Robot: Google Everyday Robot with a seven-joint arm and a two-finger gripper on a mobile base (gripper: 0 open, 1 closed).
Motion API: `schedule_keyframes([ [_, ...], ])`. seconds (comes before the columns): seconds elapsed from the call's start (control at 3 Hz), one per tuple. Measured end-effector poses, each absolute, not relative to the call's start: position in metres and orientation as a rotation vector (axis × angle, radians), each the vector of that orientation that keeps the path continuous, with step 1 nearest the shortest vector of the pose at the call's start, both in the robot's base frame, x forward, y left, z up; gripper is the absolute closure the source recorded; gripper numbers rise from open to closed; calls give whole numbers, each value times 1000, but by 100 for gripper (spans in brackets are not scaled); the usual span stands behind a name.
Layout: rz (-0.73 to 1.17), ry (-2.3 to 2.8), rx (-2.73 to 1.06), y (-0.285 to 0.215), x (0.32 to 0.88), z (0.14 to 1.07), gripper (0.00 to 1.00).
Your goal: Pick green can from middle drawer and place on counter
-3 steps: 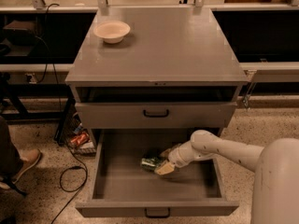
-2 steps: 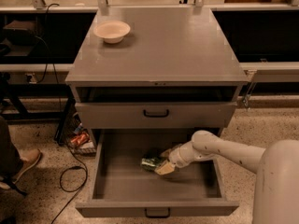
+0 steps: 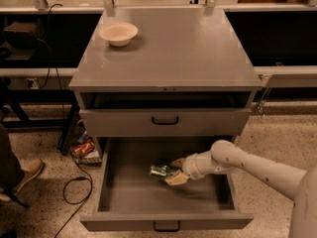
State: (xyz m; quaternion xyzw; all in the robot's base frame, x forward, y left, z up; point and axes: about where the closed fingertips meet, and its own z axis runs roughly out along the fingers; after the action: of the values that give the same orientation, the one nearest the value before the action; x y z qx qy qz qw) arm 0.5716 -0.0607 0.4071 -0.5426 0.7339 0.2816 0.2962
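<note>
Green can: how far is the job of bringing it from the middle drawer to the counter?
Done: the middle drawer is pulled open. In hand: the claw is down inside it, right at the green can; whether it grips the can I cannot tell. Left: lifting the can out and setting it on the counter.

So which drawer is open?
The lower drawer, pulled out with the green can inside and the claw at the can. The upper drawer is shut.
</note>
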Motion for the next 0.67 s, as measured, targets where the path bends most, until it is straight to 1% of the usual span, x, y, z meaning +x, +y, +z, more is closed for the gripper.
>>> schedule_keyframes([
  [0.33,750,1849,-1419,-77,556,448,100],
  [0.67,679,1801,-1389,-108,543,490,100],
])
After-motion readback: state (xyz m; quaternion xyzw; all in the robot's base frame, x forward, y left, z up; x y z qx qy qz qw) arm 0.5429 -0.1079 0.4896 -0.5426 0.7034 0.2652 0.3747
